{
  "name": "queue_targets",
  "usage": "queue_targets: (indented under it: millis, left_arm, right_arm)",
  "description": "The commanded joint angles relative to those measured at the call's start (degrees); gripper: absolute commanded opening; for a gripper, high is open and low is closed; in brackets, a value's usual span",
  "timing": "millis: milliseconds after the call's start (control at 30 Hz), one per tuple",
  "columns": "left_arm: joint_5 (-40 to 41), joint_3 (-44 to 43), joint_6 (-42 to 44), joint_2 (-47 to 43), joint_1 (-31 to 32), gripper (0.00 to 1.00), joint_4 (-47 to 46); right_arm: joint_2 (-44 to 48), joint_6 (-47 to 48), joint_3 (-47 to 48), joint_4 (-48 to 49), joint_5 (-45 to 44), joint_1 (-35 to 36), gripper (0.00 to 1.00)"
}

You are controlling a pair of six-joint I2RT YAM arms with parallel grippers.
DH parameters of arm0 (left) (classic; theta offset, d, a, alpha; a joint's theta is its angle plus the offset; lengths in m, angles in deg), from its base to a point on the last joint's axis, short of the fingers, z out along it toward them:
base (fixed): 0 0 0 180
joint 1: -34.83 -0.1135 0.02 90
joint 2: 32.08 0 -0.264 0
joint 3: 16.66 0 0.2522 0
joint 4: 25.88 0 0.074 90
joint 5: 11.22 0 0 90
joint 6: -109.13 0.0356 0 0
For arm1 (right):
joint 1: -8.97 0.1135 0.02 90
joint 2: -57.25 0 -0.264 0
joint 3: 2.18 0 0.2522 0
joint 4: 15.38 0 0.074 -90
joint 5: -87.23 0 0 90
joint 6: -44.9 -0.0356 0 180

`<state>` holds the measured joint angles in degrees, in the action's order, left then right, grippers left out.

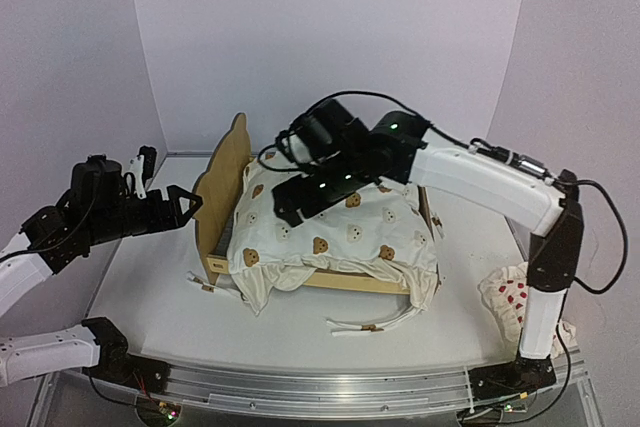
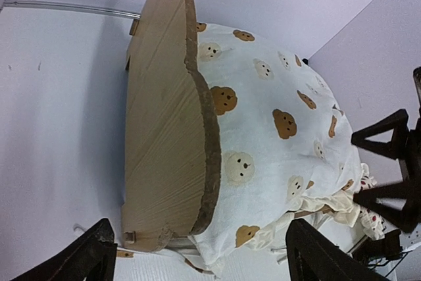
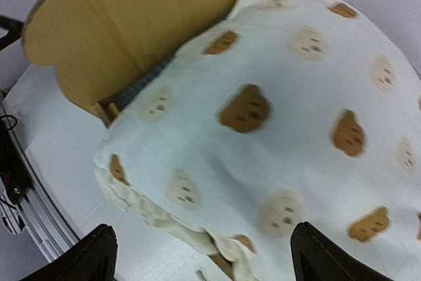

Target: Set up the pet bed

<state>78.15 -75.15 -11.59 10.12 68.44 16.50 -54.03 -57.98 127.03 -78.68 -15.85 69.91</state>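
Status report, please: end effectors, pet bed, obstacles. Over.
Left end effector open, beside light plywood bear-ear pet bed. Right end effector open, over cream bear-print cushion. Cushion on bed, overhanging near side. Nothing blocking seen.

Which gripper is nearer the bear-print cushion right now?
Right. The right gripper hovers just above the bear-print cushion, while the left gripper sits beyond the headboard, away from the cushion.

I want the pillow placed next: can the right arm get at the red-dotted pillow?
Probably, but awkwardly. The pillow lies uncovered, close beside that arm's own base, so the open right gripper, now over the cushion, must fold far back.
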Motion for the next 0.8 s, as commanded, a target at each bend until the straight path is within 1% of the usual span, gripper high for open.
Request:
queue_targets:
  millis: [0, 67, 133, 233, 300, 433, 500, 600, 767]
  left_arm:
    - [5.97, -4.29, -0.15, -2.37, 0.23, 0.94, 7.57]
    - [8.18, -4.73, 0.21, -2.66, 0.23, 0.98, 9.14]
    - [9.92, -3.91, 0.41, -2.79, 0.23, 0.99, 9.47]
    - [8.72, -3.23, 0.51, -2.40, 0.24, 0.99, 9.38]
    - [7.52, -3.10, 0.81, -2.17, 0.23, 1.00, 9.10]
    - [6.97, -2.71, 1.21, -2.20, 0.23, 0.99, 8.71]
    - [6.53, -2.50, 1.36, -2.28, 0.23, 0.99, 8.44]
    - [6.35, -2.31, 1.45, -2.31, 0.23, 0.99, 8.25]
    - [6.62, -2.13, 1.36, -2.72, 0.23, 0.99, 8.21]
  right_arm:
    - [-10.83, 2.00, 12.30, -0.94, -4.47, 7.97, 0.92]
    - [-15.95, 2.16, 18.19, -0.69, -5.00, 10.49, 0.90]
    - [-20.76, 2.91, 23.37, -0.52, -6.10, 12.48, 0.88]
    - [-25.62, 3.39, 27.11, 0.76, -7.91, 14.01, 0.86]
    - [-26.87, 3.32, 26.45, 2.38, -10.21, 14.11, 0.84]
    - [-27.15, 4.78, 22.73, 5.70, -17.50, 14.03, 0.77]
    - [-27.73, 5.34, 21.56, 6.66, -19.47, 13.84, 0.74]
    - [-28.86, 4.81, 20.60, 7.33, -19.75, 13.19, 0.72]
    - [-30.37, 3.33, 19.02, 7.91, -17.36, 12.63, 0.69]
